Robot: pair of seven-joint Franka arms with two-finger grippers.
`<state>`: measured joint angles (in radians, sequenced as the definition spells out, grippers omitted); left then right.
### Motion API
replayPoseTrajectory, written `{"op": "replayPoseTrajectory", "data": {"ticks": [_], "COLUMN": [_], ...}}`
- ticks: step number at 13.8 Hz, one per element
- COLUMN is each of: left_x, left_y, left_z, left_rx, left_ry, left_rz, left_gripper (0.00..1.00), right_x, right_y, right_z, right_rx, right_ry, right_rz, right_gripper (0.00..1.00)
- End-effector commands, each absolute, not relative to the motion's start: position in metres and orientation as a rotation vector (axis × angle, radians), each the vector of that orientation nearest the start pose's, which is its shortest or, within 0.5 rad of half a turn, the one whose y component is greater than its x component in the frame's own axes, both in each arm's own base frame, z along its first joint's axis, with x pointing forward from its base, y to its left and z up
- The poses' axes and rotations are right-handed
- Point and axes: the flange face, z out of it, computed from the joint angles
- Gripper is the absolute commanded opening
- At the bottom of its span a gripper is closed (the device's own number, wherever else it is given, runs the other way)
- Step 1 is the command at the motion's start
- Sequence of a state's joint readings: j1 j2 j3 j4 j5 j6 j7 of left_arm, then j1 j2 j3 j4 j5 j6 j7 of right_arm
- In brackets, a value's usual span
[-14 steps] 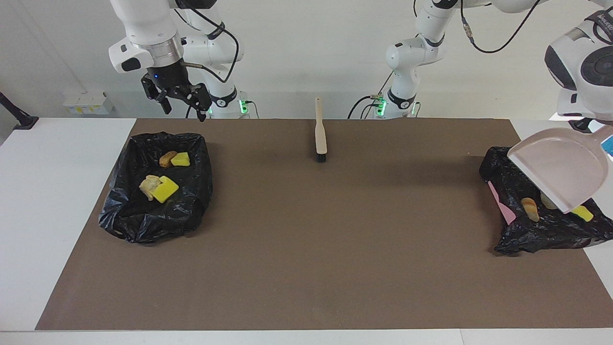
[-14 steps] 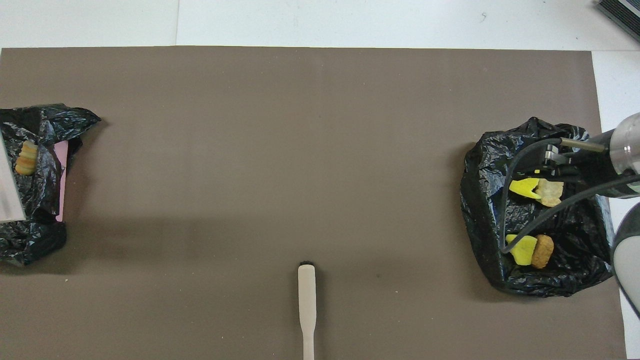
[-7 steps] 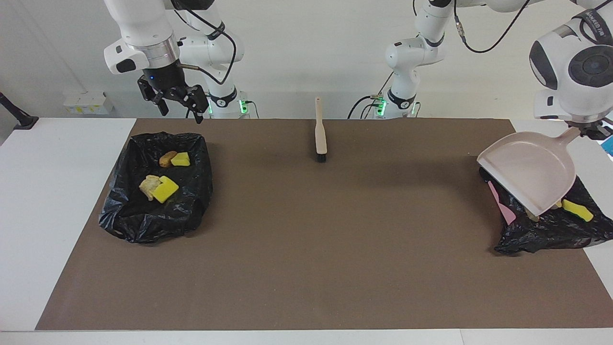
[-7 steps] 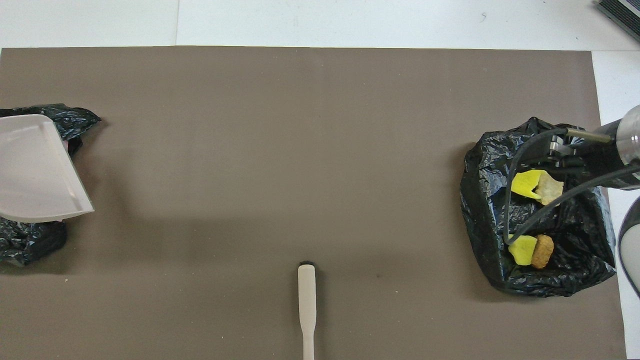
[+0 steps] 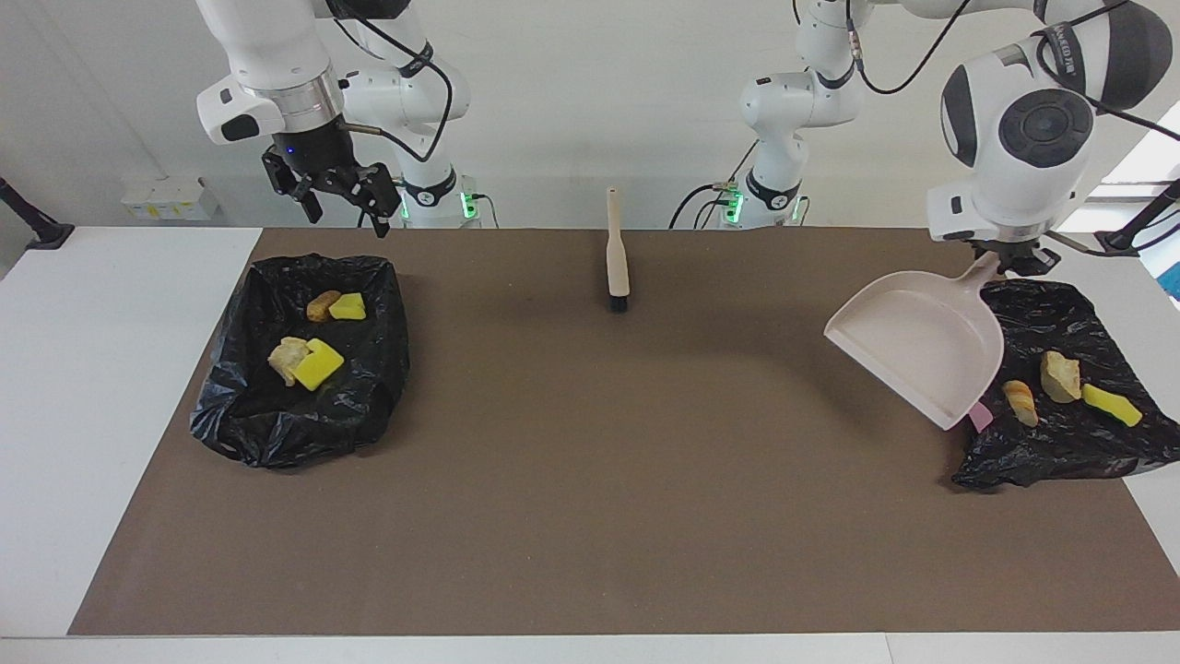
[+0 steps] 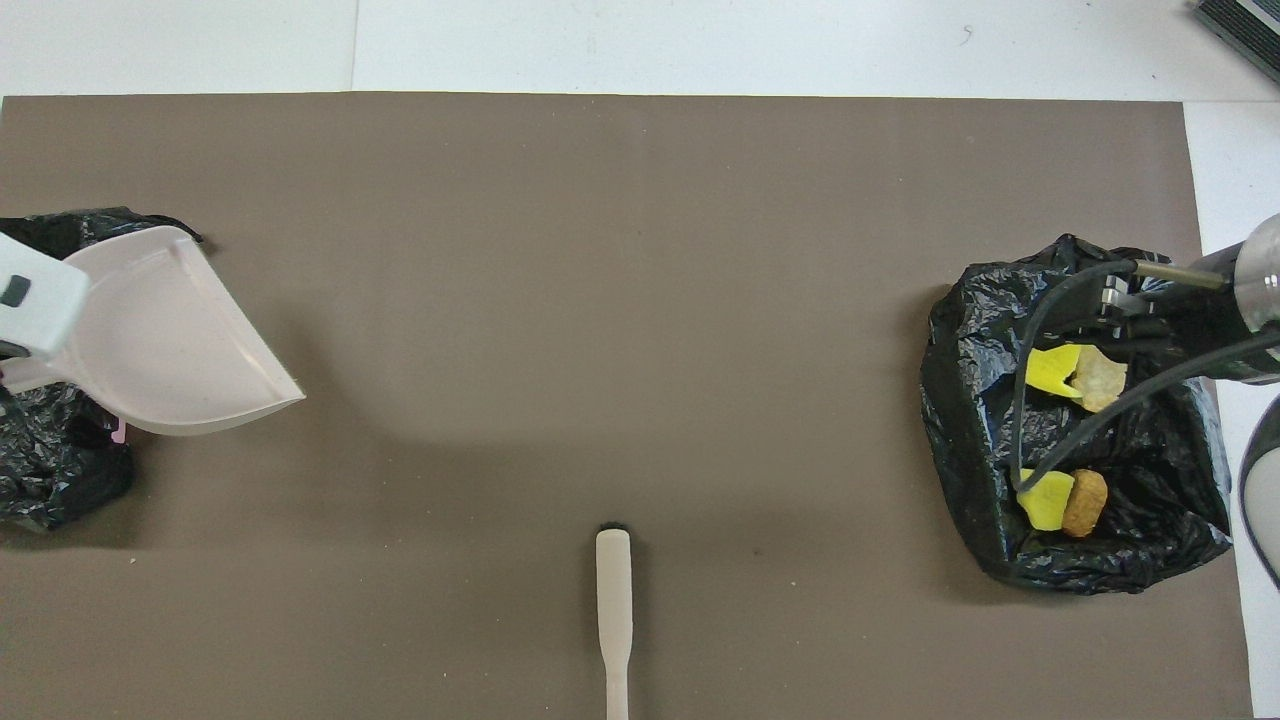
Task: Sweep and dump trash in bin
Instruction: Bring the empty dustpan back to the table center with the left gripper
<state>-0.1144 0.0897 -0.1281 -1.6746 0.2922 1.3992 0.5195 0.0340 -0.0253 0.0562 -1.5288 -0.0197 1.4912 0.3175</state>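
My left gripper is shut on the handle of the beige dustpan, which hangs tilted over the mat beside the black-lined bin at the left arm's end. Three pieces of trash lie in that bin: a tan lump, a second tan lump and a yellow sponge chunk. Seen from overhead, the dustpan is empty. My right gripper hangs open over the edge of the other black-lined bin, which holds several yellow and tan scraps.
A wooden-handled brush lies on the brown mat near the robots, midway between the arms, and shows in the overhead view as the brush. A pink edge pokes out of the bin by the dustpan.
The left arm has carried the dustpan off the bin toward the table's middle, uncovering the three scraps in it. The right gripper has barely moved and stays open.
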Motion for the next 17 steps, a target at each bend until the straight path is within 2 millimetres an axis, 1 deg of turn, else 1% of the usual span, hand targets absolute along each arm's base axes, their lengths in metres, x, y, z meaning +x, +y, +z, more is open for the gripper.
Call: {"op": "replayPoseTrajectory", "data": {"ticks": [1,3,5,6,7,9,12,13,14,15,16,17], "left_x": [0.529,0.526,0.523,0.52,0.516,0.513,0.504,0.503,0.503,0.494,0.487,0.484], "left_y": [-0.134,-0.173,-0.209,-0.232,-0.255,-0.291,-0.346,-0.359,-0.363,-0.379,-0.393,-0.406], "left_z": [0.513,0.504,0.488,0.481,0.475,0.463,0.436,0.429,0.422,0.41,0.397,0.383], "left_rx": [-2.758,-2.818,-2.882,-2.912,-2.931,-2.975,-3.037,-3.054,-3.073,-3.1,-3.134,-3.157], "left_ry": [0.959,0.873,0.809,0.776,0.737,0.659,0.499,0.466,0.43,0.396,0.322,0.272], "left_rz": [0.495,0.452,0.415,0.391,0.356,0.281,0.189,0.154,0.124,0.112,0.092,0.066], "left_gripper": [0.0,0.0,0.0,0.0,0.0,0.0,0.0,0.0,0.0,0.0,0.0,0.0], "right_x": [0.534,0.534,0.535,0.535,0.535,0.535,0.534,0.534,0.534,0.534,0.534,0.534], "right_y": [0.04,0.041,0.042,0.042,0.043,0.045,0.046,0.046,0.046,0.047,0.047,0.047], "right_z": [0.651,0.652,0.651,0.651,0.653,0.652,0.653,0.652,0.652,0.652,0.652,0.653], "right_rx": [-3.133,-3.133,-3.134,-3.135,-3.136,-3.137,-3.137,-3.136,-3.137,-3.137,-3.137,-3.137], "right_ry": [0.255,0.248,0.236,0.234,0.219,0.207,0.205,0.205,0.205,0.202,0.202,0.202], "right_rz": [0.017,0.01,0.005,0.004,-0.005,-0.005,-0.005,-0.002,-0.003,-0.003,-0.003,-0.003], "right_gripper": [1.0,1.0,1.0,1.0,1.0,1.0,1.0,1.0,1.0,1.0,1.0,1.0]}}
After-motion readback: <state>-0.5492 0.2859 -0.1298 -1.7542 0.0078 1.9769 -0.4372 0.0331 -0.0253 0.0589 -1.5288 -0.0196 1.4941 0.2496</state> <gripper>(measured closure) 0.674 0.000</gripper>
